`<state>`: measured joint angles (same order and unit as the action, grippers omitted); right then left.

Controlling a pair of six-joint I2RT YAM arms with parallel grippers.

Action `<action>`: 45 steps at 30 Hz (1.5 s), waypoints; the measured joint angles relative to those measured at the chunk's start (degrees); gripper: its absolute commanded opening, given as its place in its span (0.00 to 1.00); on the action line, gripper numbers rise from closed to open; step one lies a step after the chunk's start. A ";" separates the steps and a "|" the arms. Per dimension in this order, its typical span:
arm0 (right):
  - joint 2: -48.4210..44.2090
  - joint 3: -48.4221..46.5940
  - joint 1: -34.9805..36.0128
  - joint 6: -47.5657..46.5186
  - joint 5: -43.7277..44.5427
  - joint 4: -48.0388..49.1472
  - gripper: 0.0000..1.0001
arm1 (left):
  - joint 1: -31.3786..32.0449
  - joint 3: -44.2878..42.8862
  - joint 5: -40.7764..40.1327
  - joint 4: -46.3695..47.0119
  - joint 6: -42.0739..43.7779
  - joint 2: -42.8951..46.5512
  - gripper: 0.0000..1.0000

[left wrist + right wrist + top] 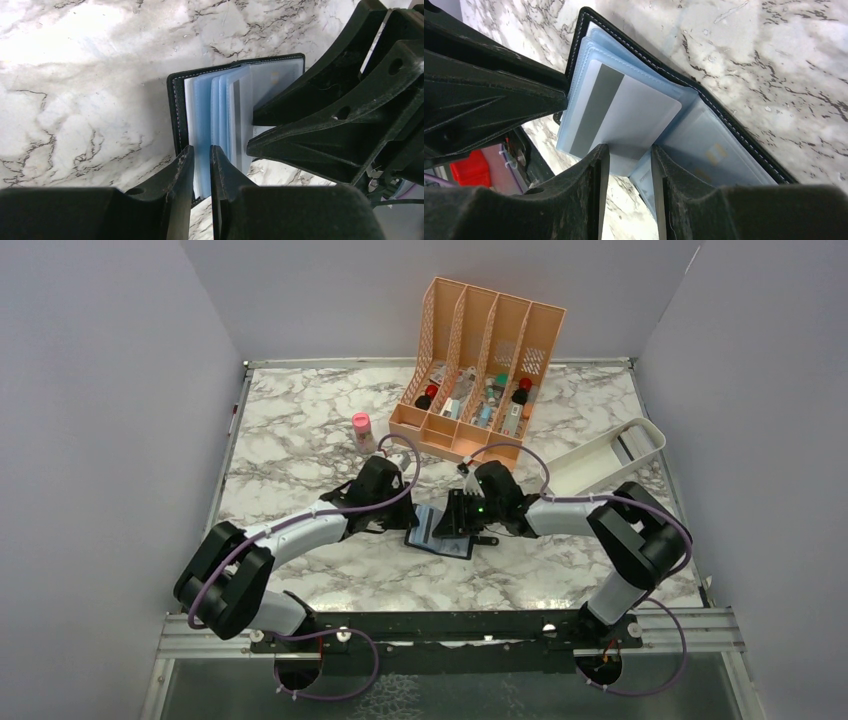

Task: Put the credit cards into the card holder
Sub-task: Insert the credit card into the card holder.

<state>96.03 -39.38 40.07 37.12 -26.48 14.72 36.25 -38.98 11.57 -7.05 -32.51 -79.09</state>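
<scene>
Right wrist view: the flat black folding card holder, with its bluish clear pocket leaves, lies open on the white marble-patterned table. A thin grey credit card with a dark stripe rests against the fanned leaves. Its near end reaches into the gap of my right gripper, whose jaws stand apart on either side and clamp nothing. In the left wrist view my left gripper has its jaws drawn close with one pale blue leaf running between them. I cannot tell whether the pads truly pinch it. From above, the holder sits mid-table, with my left gripper at its nine o'clock and my right at its three. The orange slotted file organiser is at its twelve o'clock and the white oblong tray at its two. I judge the step in hand to be seating this card in its pocket, and I cannot say how deep it already sits. Next I would keep that leaf steady with the left and nudge the card's near edge straight along the pocket with the right, gently, so the leaves do not buckle or the holder slide.
</scene>
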 measured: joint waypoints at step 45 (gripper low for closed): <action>-3.02 -0.72 0.11 -5.60 10.99 -8.15 0.11 | 0.96 -1.46 -0.24 2.80 -0.28 -7.91 0.18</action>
<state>93.01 -40.10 40.18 31.53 -15.49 6.57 37.21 -40.45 11.33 -4.25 -32.80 -87.00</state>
